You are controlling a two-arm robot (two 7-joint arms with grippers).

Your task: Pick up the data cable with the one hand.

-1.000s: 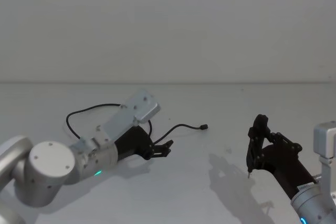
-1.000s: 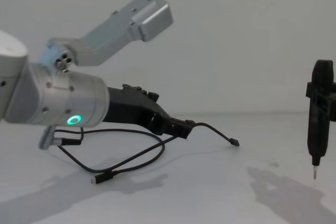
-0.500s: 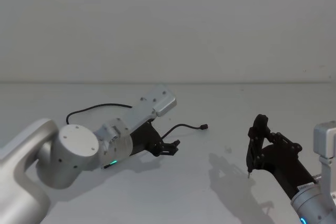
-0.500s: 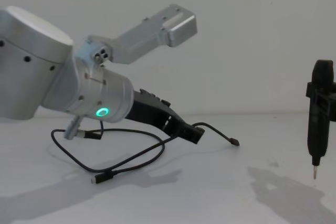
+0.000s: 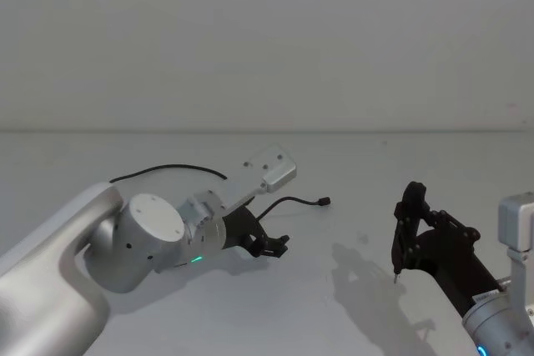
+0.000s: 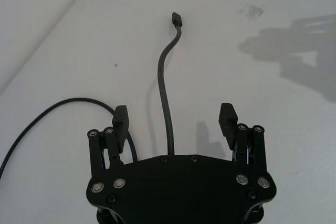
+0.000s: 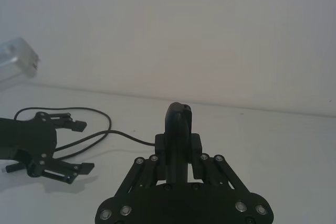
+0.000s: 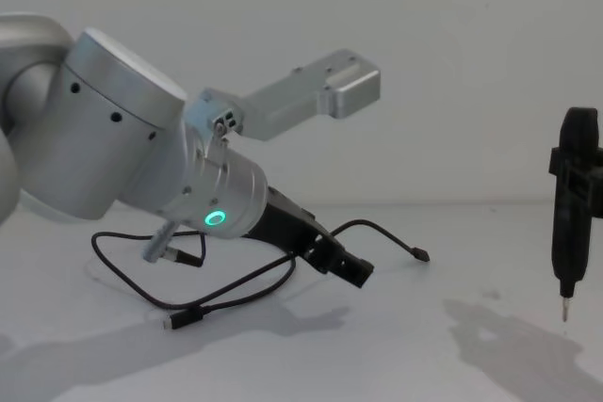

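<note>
Black data cable (image 6: 160, 72) lies between the left tool's (image 6: 174, 115) spread fingers: approach seemingly done, close next; right tool (image 7: 177, 148) idles, pinching a pen (image 7: 178, 116).

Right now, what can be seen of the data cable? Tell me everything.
The data cable is a long, thin black cord, rubbery-looking, lying slack in loose curves on the white table. One small plug points toward the robot's right; the silver-tipped one lies nearer the robot. The stretch behind the far plug runs between the fingers of the open left pincer, unclamped. The right pincer, shut on a pen-shaped tool, hangs well apart.
</note>
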